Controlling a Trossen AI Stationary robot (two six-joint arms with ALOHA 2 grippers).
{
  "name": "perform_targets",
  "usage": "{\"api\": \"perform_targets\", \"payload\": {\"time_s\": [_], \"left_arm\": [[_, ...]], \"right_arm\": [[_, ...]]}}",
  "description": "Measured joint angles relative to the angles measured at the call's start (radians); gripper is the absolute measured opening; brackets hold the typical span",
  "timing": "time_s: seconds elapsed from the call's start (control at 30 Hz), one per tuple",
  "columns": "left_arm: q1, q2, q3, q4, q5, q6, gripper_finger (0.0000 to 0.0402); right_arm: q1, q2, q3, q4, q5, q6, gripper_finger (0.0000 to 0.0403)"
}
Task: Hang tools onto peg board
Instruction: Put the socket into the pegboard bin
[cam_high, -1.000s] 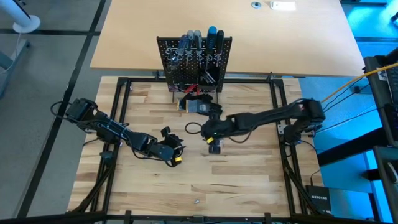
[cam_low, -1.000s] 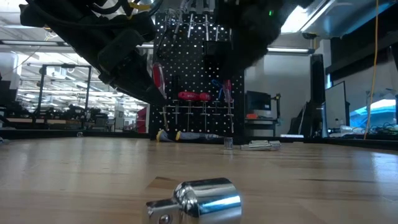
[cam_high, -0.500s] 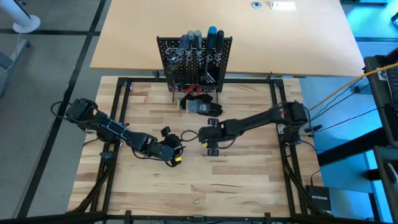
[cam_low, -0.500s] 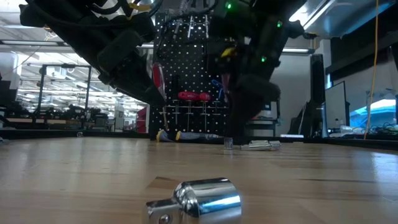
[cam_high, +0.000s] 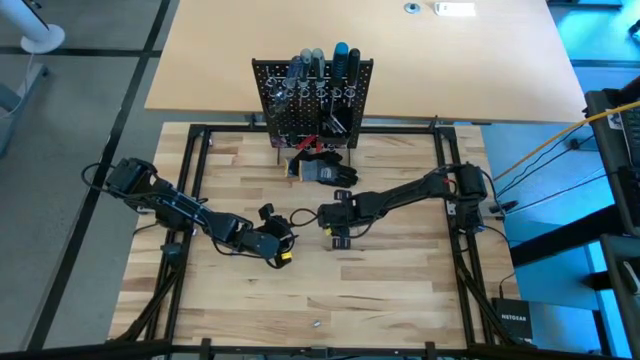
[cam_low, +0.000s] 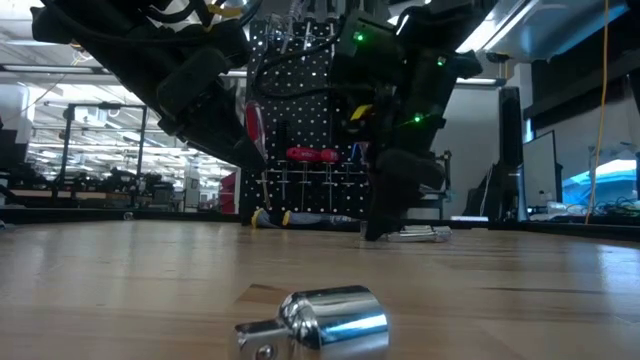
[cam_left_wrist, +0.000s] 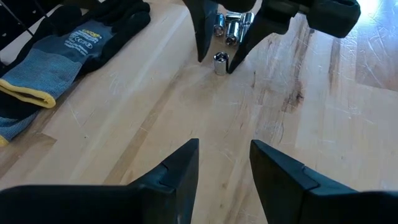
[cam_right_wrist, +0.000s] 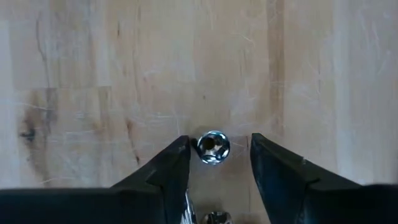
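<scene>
The peg board (cam_high: 312, 95) stands upright at the table's far side with several screwdrivers hung in it. A small silver socket (cam_right_wrist: 213, 147) stands on end on the wood; it also shows in the left wrist view (cam_left_wrist: 221, 63). My right gripper (cam_right_wrist: 216, 152) is open, pointing down, with one finger on each side of the socket; it is at the table's middle (cam_high: 341, 236). My left gripper (cam_left_wrist: 224, 162) is open and empty, left of it (cam_high: 282, 243), pointing toward it.
A dark grey glove (cam_left_wrist: 68, 50) lies near the foot of the board (cam_high: 326, 172). More silver pieces (cam_left_wrist: 233, 23) lie just beyond the socket. A larger chrome piece (cam_low: 330, 320) lies near the front edge. Red-handled tools (cam_high: 310, 145) are at the board's base.
My right gripper has come down to the table and a little toward the table's left, so that its open fingers now stand on either side of the small silver socket. The socket has stayed where it was.
</scene>
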Motion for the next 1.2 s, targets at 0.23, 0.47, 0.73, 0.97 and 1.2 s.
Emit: {"api": "perform_targets", "payload": {"time_s": [0.23, 0.47, 0.73, 0.97, 1.2], "left_arm": [[0.0, 0.0, 0.0, 0.0, 0.0, 0.0, 0.0134], [0.0, 0.0, 0.0, 0.001, 0.0, 0.0, 0.0134], [0.0, 0.0, 0.0, 0.001, 0.0, 0.0, 0.0134], [0.0, 0.0, 0.0, 0.003, 0.0, 0.0, 0.0134], [0.0, 0.0, 0.0, 0.003, 0.0, 0.0, 0.0134]], "right_arm": [[0.0, 0.002, 0.0, 0.011, -0.033, -0.023, 0.0091], [0.0, 0.001, 0.0, 0.015, -0.027, -0.028, 0.0057], [-0.001, -0.099, -0.002, 0.007, -0.012, -0.029, 0.0069], [-0.009, -0.28, -0.001, 0.016, 0.101, -0.077, 0.0071], [-0.067, -0.457, -0.001, 0.172, 0.218, -0.135, 0.0071]]}}
